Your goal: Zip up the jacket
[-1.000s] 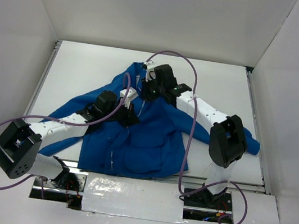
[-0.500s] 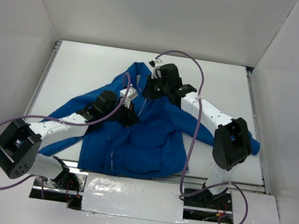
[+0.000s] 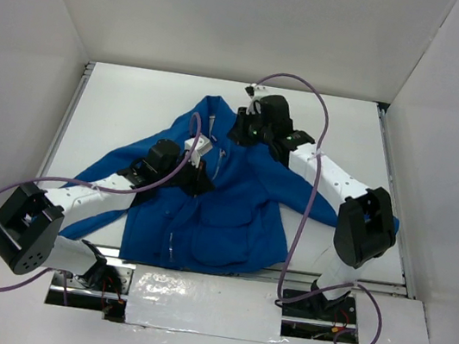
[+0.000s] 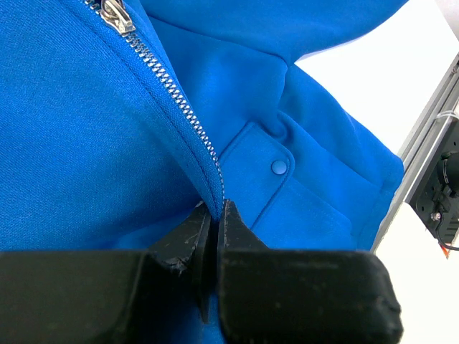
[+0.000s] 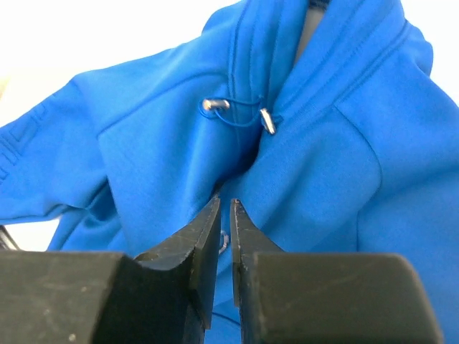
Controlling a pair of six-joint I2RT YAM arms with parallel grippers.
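Since the teeth look meshed along the stretch in the left wrist view, I'd guess we're late in the zip-up, with the top bit left. The jacket [image 3: 232, 212] lies flat mid-table [image 3: 135, 105], collar at 12 o'clock, hem at 6. Left gripper [image 4: 213, 209] is clamped on the fabric fold right at the zipper line, with the slider [image 4: 115, 14] off at its 11 o'clock. Right gripper [image 5: 224, 206] hangs by the collar, near the drawstring tips [image 5: 267, 120]. There's just a thin slit between its jaws, and honestly I can't tell if it's pinching anything. Next it probably needs a solid pinch on the slider, then a pull toward 12 while the left anchors.
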